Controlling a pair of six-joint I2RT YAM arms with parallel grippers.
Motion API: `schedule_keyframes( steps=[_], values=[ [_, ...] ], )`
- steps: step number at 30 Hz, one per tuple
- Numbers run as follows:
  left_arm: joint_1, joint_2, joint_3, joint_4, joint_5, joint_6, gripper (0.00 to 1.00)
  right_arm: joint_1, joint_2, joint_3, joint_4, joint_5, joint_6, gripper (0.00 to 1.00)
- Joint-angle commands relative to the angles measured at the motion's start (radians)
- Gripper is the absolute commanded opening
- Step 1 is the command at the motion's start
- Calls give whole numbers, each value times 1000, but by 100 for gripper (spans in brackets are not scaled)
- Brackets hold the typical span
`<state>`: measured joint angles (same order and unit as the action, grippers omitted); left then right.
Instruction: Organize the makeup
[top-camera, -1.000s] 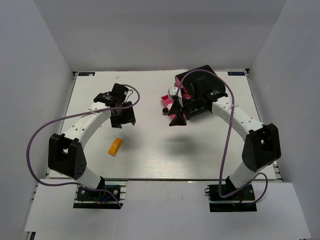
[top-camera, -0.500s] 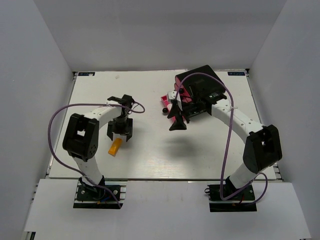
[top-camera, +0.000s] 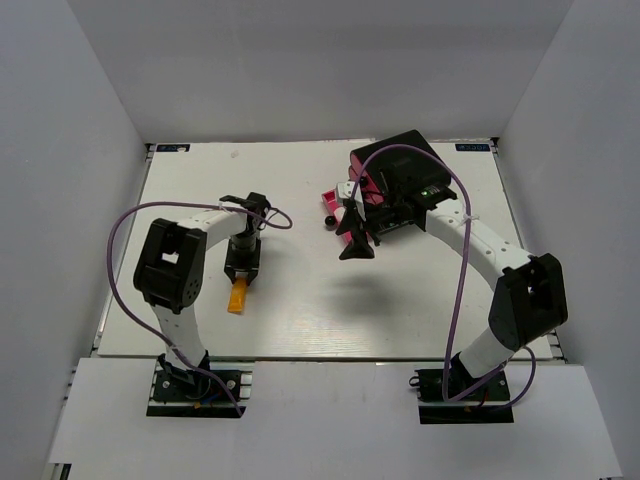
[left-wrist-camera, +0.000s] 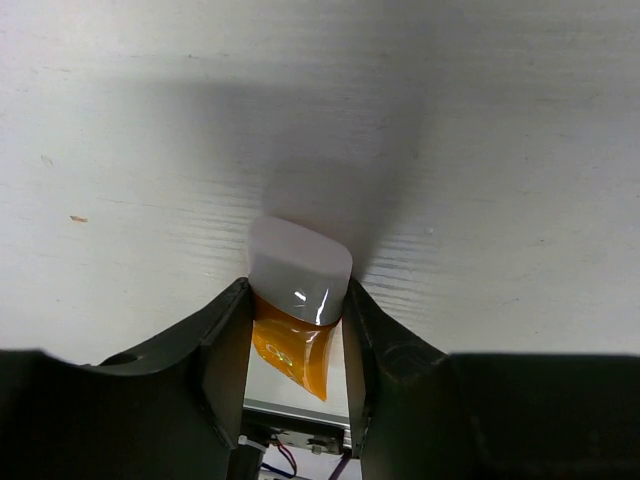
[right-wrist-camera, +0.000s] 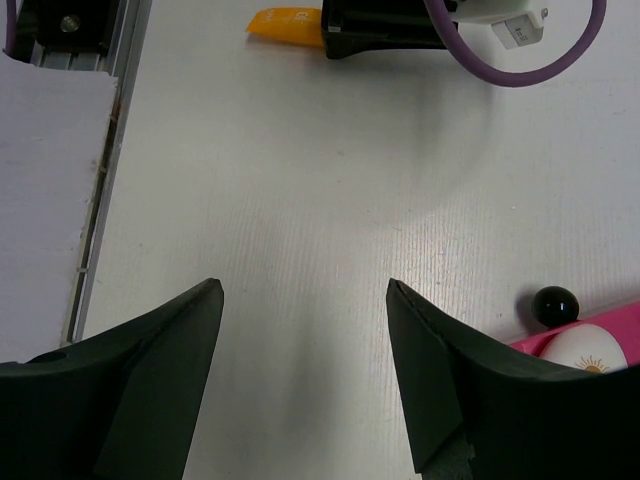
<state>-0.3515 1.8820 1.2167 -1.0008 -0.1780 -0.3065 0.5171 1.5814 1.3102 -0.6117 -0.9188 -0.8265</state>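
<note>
The orange tube (left-wrist-camera: 292, 350) with a white cap (left-wrist-camera: 300, 262) lies on the white table at the near left, also seen from above (top-camera: 237, 298). My left gripper (left-wrist-camera: 297, 292) is down on it, both fingers pressed against the cap; from above it sits over the tube's far end (top-camera: 241, 272). My right gripper (right-wrist-camera: 305, 290) is open and empty, hovering above the table (top-camera: 355, 246) just in front of the black box. A small black ball (right-wrist-camera: 555, 303) lies next to an open pink drawer (right-wrist-camera: 620, 325) holding a white-tan piece (right-wrist-camera: 585, 352).
The black box with pink drawers (top-camera: 400, 182) stands at the back right, one drawer pulled out toward the middle. The table's near edge and metal rail (right-wrist-camera: 95, 190) show in the right wrist view. Grey walls enclose the table on three sides.
My left gripper has swung back toward the near left, come down over the orange tube and closed on its cap. The right arm has barely moved.
</note>
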Motion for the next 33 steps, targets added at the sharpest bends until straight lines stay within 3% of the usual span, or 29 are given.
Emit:
schedule_keyframes(
  steps=[1, 5, 7, 8, 11, 12, 14, 17, 21, 25, 33],
  values=[
    [16, -13, -32, 59, 21, -2, 34, -6, -35, -8, 9, -11, 0, 72],
    [16, -76, 6, 70, 104, -14, 23, -5, -35, 0, 10, 3, 0, 70],
    [16, -104, 41, 111, 175, -25, 18, -3, -43, 1, 38, 46, 22, 64],
    [6, -128, 52, 134, 283, -31, 16, -6, -47, -2, 88, 67, 67, 61],
    [-13, -147, 98, 234, 464, -90, 13, -15, -63, 7, 186, 133, 150, 38],
    [-14, -150, 107, 301, 512, -114, 13, -20, -64, 17, 208, 168, 177, 23],
    [-14, -150, 107, 429, 627, -182, 13, -31, -73, 27, 262, 222, 237, 11],
    [-14, -115, 118, 593, 737, -296, 12, -43, -99, 17, 354, 299, 308, 0],
    [-23, -45, 122, 821, 825, -468, 12, -63, -123, 6, 427, 437, 351, 0],
    [-43, 54, 200, 982, 864, -623, 12, -101, -141, -2, 444, 479, 363, 0],
    [-75, 281, 457, 1025, 882, -724, 12, -144, -170, -34, 448, 482, 375, 0]
  ],
)
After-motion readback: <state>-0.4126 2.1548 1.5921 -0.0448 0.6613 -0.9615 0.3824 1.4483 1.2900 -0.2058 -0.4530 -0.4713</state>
